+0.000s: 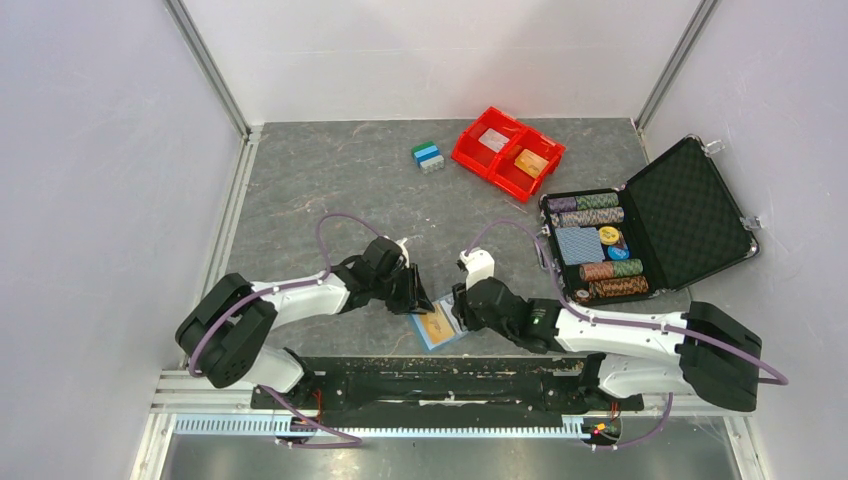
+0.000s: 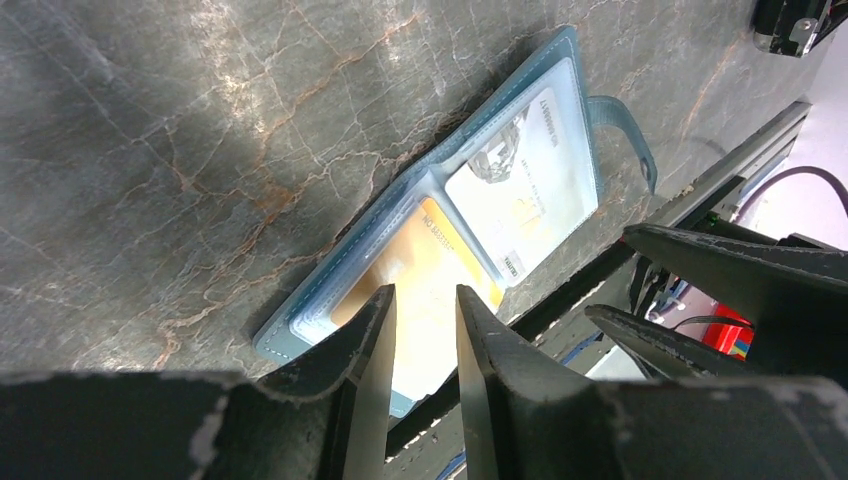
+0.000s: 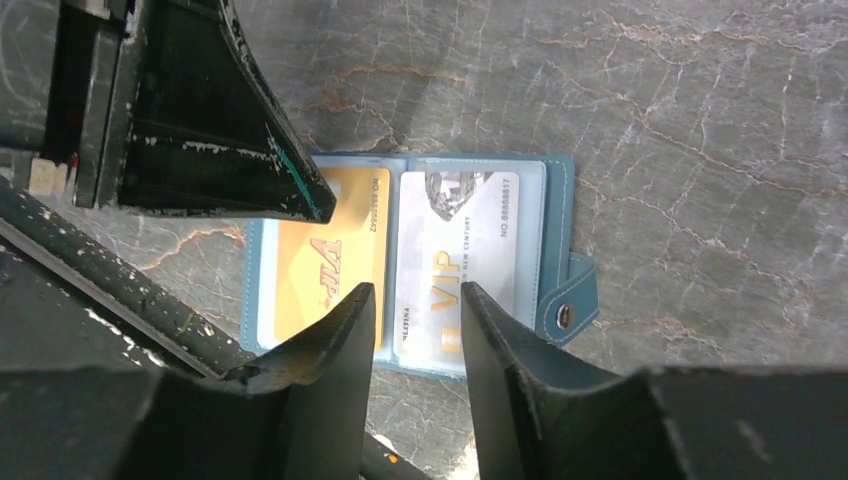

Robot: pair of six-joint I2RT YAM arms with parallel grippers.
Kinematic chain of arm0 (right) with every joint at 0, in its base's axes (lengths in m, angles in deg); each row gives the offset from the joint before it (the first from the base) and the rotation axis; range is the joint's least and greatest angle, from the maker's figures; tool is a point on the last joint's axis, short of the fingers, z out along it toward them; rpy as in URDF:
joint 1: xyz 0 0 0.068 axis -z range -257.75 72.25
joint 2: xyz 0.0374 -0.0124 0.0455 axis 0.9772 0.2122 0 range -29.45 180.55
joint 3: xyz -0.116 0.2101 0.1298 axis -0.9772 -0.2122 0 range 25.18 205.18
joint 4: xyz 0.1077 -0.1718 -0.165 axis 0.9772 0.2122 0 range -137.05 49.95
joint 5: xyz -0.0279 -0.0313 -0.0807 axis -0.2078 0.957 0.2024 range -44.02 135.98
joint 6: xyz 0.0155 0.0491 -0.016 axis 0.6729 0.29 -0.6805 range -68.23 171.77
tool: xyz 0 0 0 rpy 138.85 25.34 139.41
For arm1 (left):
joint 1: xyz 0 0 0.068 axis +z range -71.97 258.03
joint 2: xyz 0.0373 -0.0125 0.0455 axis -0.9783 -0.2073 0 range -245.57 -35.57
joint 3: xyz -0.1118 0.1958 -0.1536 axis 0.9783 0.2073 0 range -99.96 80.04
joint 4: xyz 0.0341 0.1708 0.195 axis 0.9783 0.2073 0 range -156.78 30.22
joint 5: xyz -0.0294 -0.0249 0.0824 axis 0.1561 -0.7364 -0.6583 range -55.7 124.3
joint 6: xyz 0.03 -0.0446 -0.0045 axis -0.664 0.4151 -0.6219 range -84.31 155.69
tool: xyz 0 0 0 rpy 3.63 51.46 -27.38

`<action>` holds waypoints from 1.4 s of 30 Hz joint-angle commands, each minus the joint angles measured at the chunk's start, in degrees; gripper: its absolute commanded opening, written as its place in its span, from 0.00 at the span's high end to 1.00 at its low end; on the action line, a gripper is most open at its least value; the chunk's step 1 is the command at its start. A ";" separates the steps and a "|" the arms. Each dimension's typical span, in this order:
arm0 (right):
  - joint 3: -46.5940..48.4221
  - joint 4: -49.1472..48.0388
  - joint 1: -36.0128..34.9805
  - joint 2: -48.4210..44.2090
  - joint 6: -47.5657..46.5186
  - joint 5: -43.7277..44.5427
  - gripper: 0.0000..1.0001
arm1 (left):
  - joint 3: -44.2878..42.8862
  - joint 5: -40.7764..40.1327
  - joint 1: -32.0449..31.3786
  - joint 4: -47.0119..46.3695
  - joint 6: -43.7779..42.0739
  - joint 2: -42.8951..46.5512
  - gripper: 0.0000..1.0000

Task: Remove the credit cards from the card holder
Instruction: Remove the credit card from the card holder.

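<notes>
Up close, the right gripper's (image 3: 418, 288) two fingers stand a narrow gap apart with nothing between them, poised over the near edge of the card holder (image 3: 395, 195). The holder lies spread open and flat on the grey marbled table (image 1: 330, 170), close to the near edge between the two arms. Two panels, two credit cards, both tucked in: the orange card (image 3: 310, 270) in one panel, the whitish-grey card (image 3: 470, 250) in the other, with one snap strap (image 3: 568, 300) sticking out past the whitish-grey side. The left gripper (image 2: 425, 290) comes in from the opposite side, over the orange panel. Its fingers are slightly parted too and hold nothing; whether a tip touches the plastic cannot be told.

Further out, at the far side of the table, sits one small blue, green and white block (image 1: 428, 156). Beside it is one red bin (image 1: 507, 152) with two compartments, one item in each. To the right, one black case (image 1: 650, 225) lies open, holding four rows of poker chips (image 1: 585, 210) and one blue patterned deck (image 1: 578, 244).
</notes>
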 commanded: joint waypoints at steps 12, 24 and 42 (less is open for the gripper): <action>-9.58 -16.86 11.35 0.94 -0.11 -17.73 0.65 | 0.48 -1.09 -1.59 -8.47 6.86 0.79 0.62; -15.75 -20.29 13.94 2.09 2.38 -19.05 0.71 | 1.43 -2.89 -3.24 -15.23 7.84 -4.16 0.61; -17.21 -20.59 14.62 1.02 3.06 -19.06 0.72 | 2.44 -7.41 -4.68 -17.62 8.18 -7.88 0.60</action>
